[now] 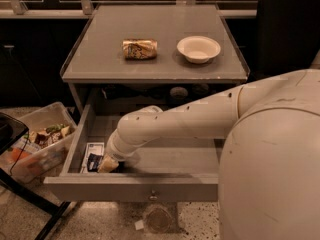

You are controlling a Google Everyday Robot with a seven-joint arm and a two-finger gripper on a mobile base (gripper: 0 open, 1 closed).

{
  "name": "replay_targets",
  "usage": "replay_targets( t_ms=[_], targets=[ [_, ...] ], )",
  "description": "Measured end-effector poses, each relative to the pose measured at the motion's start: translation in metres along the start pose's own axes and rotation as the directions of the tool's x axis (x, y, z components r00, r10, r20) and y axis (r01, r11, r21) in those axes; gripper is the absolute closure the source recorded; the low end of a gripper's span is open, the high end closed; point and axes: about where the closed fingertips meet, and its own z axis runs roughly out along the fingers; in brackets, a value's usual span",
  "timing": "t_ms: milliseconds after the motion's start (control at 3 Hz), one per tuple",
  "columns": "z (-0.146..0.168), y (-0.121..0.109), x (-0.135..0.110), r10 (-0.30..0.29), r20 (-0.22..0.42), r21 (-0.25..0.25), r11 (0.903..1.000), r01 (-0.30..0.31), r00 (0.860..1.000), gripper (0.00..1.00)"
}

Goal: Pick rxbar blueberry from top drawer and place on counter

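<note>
The top drawer point(135, 188) is pulled open below the counter point(100, 59). My arm reaches down into its front left corner, and the gripper point(108, 164) sits low on the drawer floor there. Right beside it on the left lies a white flat packet point(92, 149). A small dark navy piece point(94, 162) shows at the packet's near end, touching the gripper's tip; it may be the rxbar blueberry, but I cannot tell for sure. My arm hides the rest of that corner.
A gold-tan can point(140, 49) and a white bowl point(198, 48) sit on the counter. A clear bin point(35, 146) of mixed items stands on the floor at the left. My robot body point(270, 174) fills the right side.
</note>
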Motion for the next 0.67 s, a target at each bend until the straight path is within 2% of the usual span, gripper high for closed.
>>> replay_targets(
  t_ms=[333,667],
  targets=[
    [-0.0008,-0.0001,-0.0005,0.0,0.0,0.0,1.0,0.0,1.0,1.0],
    [0.0015,-0.0027,0.0004,0.012,0.019,0.017,0.9998,-0.013,1.0,1.0]
  ],
)
